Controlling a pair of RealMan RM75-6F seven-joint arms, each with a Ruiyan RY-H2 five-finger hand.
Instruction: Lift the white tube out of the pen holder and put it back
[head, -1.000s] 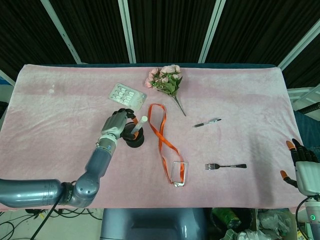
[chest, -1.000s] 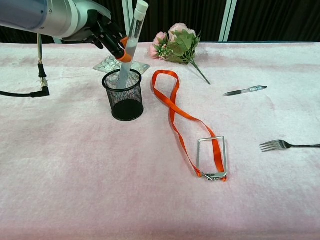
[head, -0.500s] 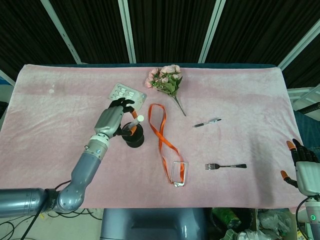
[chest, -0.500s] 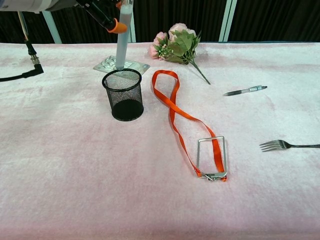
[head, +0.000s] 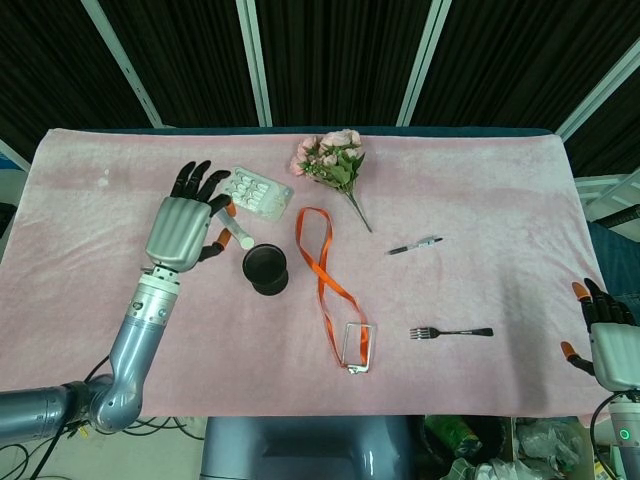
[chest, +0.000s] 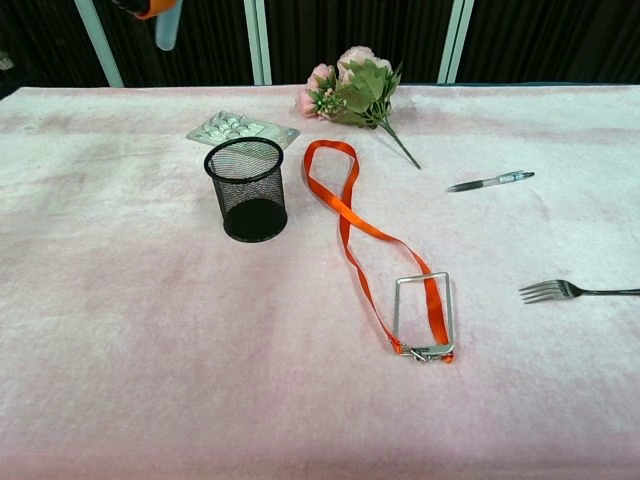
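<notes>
A second ago the white tube (head: 238, 235) stood slanted in the pen holder (head: 265, 269); now my left hand (head: 181, 228) pinches it high and clear, up-left of the rim — the lift is done, the return remains. Smooth plastic cylinder against open black wire mesh (on plush pink cloth (head: 480, 190)); my right hand (head: 605, 335) idles at the table's edge, fingers spread, empty.

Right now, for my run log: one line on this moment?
left hand: holds tube | tube: out of holder | right hand: idle
</notes>
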